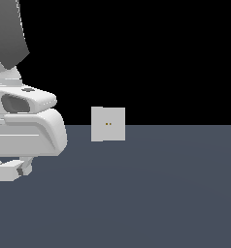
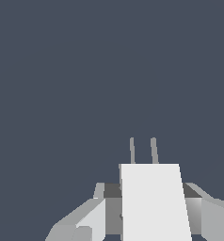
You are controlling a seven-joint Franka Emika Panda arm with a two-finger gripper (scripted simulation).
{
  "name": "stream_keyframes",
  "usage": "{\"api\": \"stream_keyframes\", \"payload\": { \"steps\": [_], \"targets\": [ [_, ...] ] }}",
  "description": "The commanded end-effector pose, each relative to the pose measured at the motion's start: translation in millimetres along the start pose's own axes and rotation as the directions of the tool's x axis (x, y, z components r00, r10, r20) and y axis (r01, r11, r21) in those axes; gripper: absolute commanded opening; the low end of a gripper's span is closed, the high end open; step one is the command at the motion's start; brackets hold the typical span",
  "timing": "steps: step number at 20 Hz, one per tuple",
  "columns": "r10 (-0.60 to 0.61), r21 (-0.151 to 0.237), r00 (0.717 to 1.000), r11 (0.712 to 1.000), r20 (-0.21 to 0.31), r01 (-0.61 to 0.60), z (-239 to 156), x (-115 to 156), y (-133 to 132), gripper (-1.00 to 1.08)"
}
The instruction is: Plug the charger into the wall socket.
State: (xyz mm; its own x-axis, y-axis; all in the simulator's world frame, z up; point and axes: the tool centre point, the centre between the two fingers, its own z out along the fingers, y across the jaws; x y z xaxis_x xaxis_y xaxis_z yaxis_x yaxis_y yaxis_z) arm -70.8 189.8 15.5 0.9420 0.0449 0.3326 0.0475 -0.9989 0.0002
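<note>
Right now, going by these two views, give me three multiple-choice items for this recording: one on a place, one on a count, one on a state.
1. Where is the wall socket in the exterior view?
A. Standing upright on the floor, to the right of the arm
B. Lying flat under the arm
C. Clamped in the gripper

2. How many prongs stick out of the charger in the wrist view?
A. None
B. Two
C. Four

3. What is the gripper doing?
A. Open and holding nothing
B. Shut on the socket plate
C. Shut on the charger

Key: 1 A, the plate stands apart from the arm with two dots at its centre. 2 B, two thin grey pins project from the white block's far end. 3 C, the fingers sit against both sides of the block.
</note>
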Motion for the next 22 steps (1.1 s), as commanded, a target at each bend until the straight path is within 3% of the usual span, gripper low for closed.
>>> {"api": "stream_keyframes", "payload": {
  "steps": [1, 22],
  "targets": [
    [-0.004, 0.001, 1.0, 1.0, -0.001, 0.004, -2, 3, 7, -1.0],
    [-0.083, 0.026, 0.997, 0.996, -0.006, 0.083, -37, 46, 110, -1.0]
  ]
}}
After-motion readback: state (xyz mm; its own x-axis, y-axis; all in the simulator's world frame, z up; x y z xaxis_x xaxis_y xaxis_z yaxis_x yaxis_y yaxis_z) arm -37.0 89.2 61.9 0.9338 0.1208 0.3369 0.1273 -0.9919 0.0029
